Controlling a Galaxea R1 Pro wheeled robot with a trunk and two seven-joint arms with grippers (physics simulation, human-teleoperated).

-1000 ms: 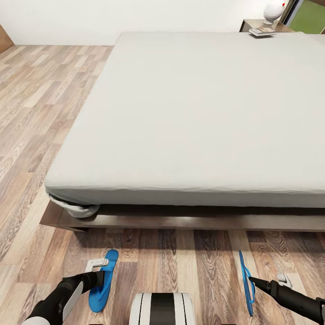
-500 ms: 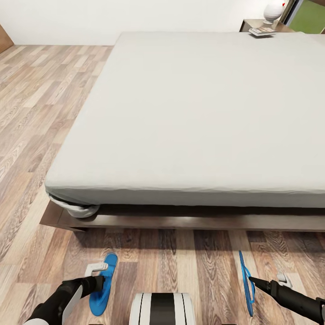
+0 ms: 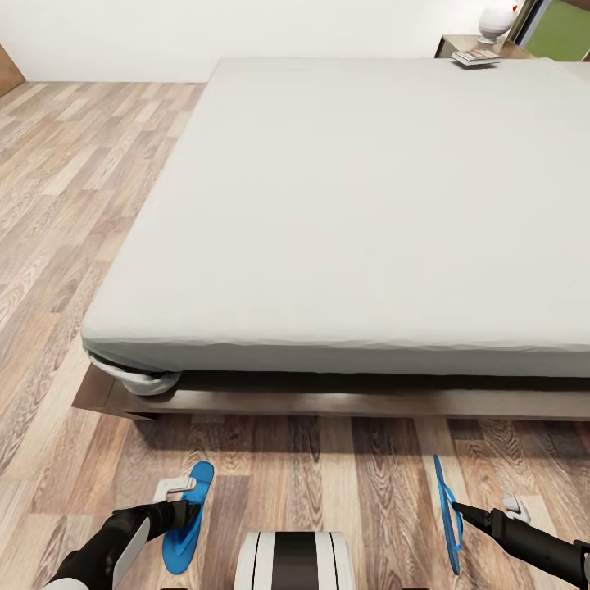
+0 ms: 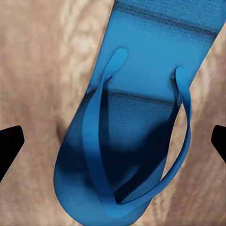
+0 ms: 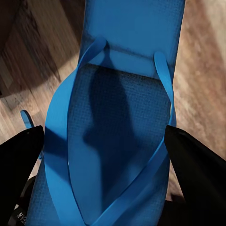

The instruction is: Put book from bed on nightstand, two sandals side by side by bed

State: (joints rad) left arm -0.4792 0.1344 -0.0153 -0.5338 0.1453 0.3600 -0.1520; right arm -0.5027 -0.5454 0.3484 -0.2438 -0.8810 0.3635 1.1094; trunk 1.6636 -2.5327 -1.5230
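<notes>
From the head view the bed [image 3: 360,213] fills most of the scene, its pale mattress overhanging a dark wooden frame, with a strip of wood-plank floor [image 3: 328,467] running between the foot of the frame and the robot. On that strip lie the two sandals, well apart. The left sandal [image 3: 187,516] lies flat on the floor, and the left gripper [image 3: 187,515] sits over it. The left wrist view adds what the head view cannot: the sandal [image 4: 136,117] seen strap side up against the planks, with the two dark fingertips [image 4: 9,143] standing wide apart at either side and clear of its edges, so this gripper is spread and holds nothing. The right sandal [image 3: 447,512] stands on its thin edge, and the right gripper [image 3: 459,512] meets it at mid-length. In the right wrist view that sandal [image 5: 122,117] lies across the space between the fingers [image 5: 195,174], which press against both of its long edges: clamped on it. Far off, at the bed's far edge, the book [image 3: 476,57] lies on the mattress, in front of the nightstand with a white rounded object [image 3: 496,20]. Bare floor stretches wide along the bed's left side.
</notes>
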